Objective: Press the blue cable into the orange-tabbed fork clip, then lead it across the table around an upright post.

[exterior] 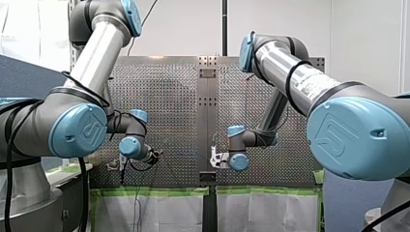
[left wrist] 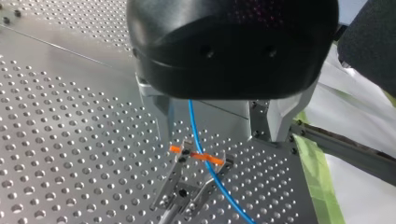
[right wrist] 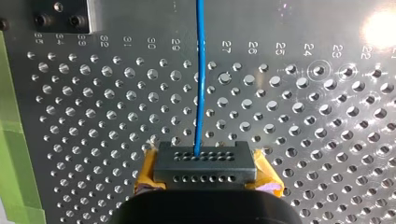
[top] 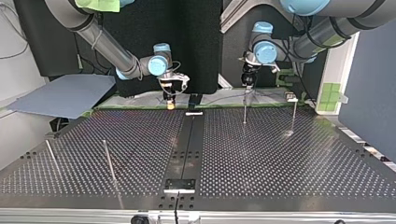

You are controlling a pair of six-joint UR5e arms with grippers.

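**End effectors.** In the left wrist view, the left end effector [left wrist: 215, 136] hangs over the counter's edge. Its metal fingers [left wrist: 164, 116] are spread wide. The blue cable [left wrist: 193, 126] passes down between them, nearer one finger. Whether it touches either finger cannot be told.

In the right wrist view, the right end effector [right wrist: 205, 161] is pressed together into one black block, with yellow pads [right wrist: 145, 170] showing at both sides. It pinches the blue cable at the block's front face.

**Cable.** From the right end effector, the cable runs straight ahead, its long axis in line with the fingers, low over the perforated surface. Under the left end effector, it descends to the orange-tabbed fork clip [left wrist: 181, 191]. It crosses between the two orange tabs at the fork's mouth. It then curves on past the clip toward the taped edge.

**Surface and room.** The counter [top: 280, 158] is a perforated metal plate split by a dark centre strip. In the top view, both arms work at its far edge. Thin upright posts stand on the plate:
- two at that view's left [top: 108, 161];
- two at its right [top: 293, 116].

Green tape [left wrist: 317, 177] lines the edge beside the clip, with white sheeting beyond it. A black curtain [top: 196, 42] hangs behind the arms.
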